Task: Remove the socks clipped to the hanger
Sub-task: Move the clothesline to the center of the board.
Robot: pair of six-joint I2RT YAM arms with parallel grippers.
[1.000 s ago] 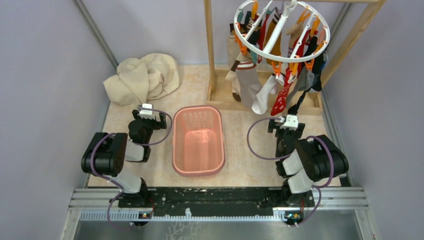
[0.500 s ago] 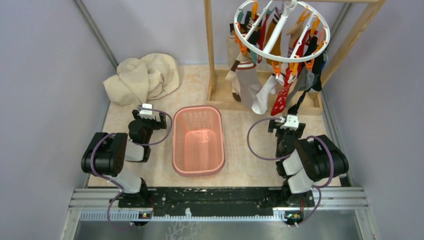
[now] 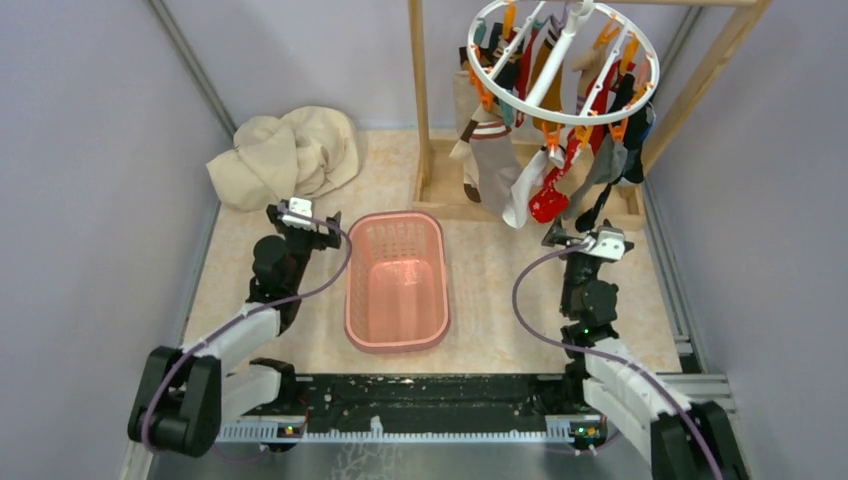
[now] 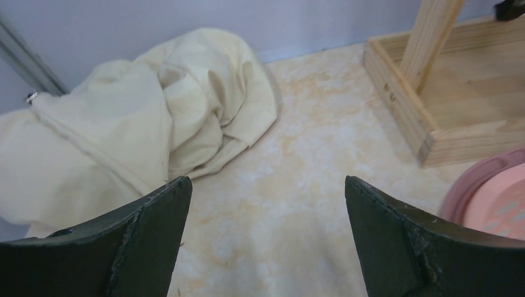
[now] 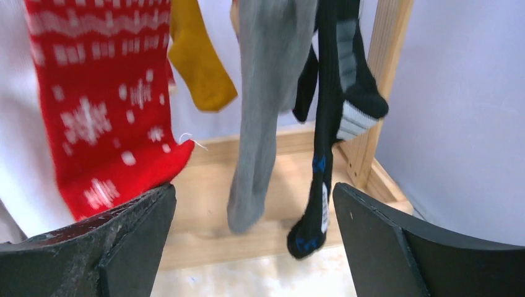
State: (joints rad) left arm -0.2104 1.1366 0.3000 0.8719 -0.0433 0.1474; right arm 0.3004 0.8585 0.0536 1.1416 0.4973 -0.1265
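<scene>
1 hanger [image 3: 549,78] on wooden frame [image 3: 421,100], far R; socks [image 3: 497,165] overlap, no exact count. R wrist shows several, incl. red [image 5: 99,105], mustard [image 5: 198,62], grey [image 5: 260,111], black [image 5: 328,124]. 1 pink basket [image 3: 352,290] mid-bench, 1 cream cloth [image 3: 285,155] far L. 2 end effectors, both wide, holding nothing: L [image 3: 300,222] nr cloth, R [image 3: 598,240] facing socks. Beige bench [image 3: 500,300], lilac walls close in.

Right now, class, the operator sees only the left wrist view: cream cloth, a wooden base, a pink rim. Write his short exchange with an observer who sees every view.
Operator: Where are the socks?
Observer: Clipped to the hanger, hung from the wooden frame at the far right.
Operator: Which arm is close?
Observer: The right gripper, open, faces a red sock, a grey sock and a black sock.
</scene>
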